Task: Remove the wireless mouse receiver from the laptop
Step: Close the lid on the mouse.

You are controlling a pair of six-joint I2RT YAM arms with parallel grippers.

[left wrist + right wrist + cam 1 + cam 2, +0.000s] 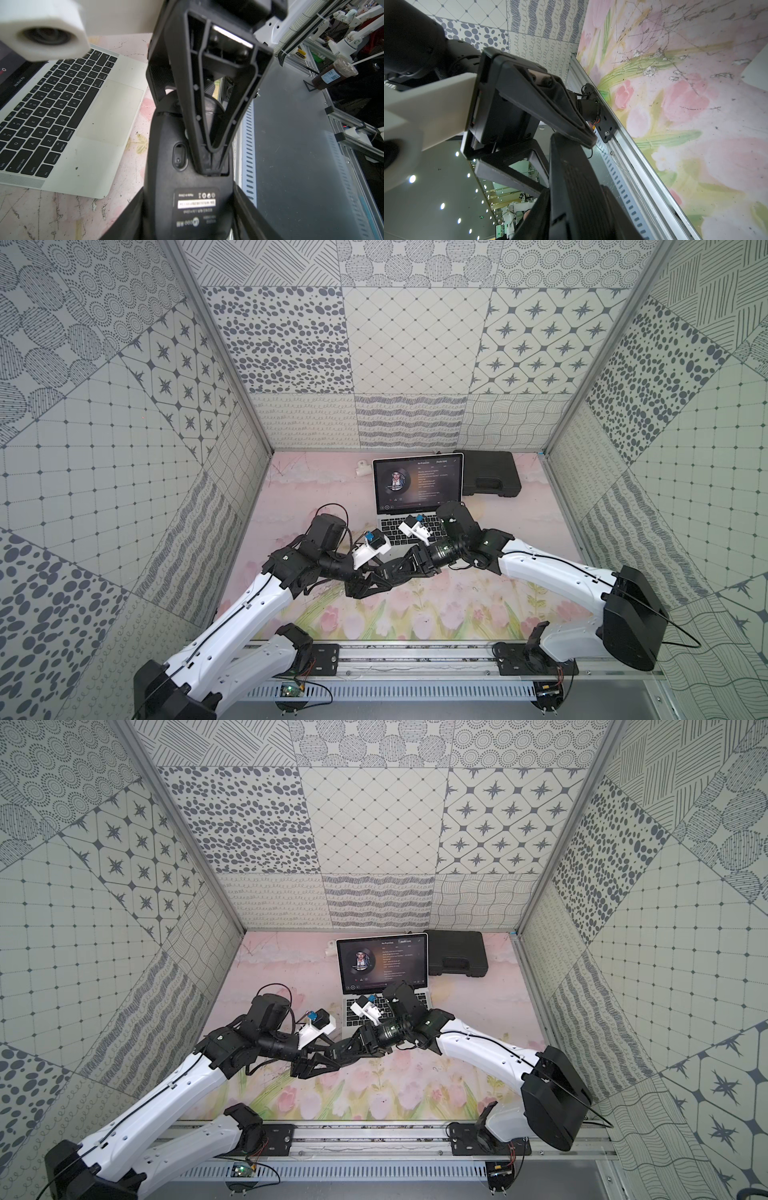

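You had the laptop [417, 485] [380, 963] open toward the back of the flowered bench [286, 497] in both top views. Its dark screen showed a round portrait and lines of text. A black case [490, 479] lay just beside it on your right. A small white piece [362, 469] sat near the rear left corner of the lid.

Your two arms met in front of the laptop, over its near edge, with the hands overlapping there.

In the left wrist view, your left hand [189, 195] was clamped on a black mouse [166, 145], one finger along each long side. The mouse was turned belly-up, so its label and oval sensor window faced that camera.

Your right hand [207, 160] came at the mouse from the opposite end. One open-framed finger lay across the belly with its tip set in a recess next to the sensor window. The other finger passed behind the far edge of the mouse. I cannot tell whether that hand was pinching something or only spread over the mouse, because its tips were hidden.

The wireless mouse receiver could not be made out in any view. It is very small, and the spot where your right fingertip met the mouse lay in shadow, so I cannot tell you where it sat.
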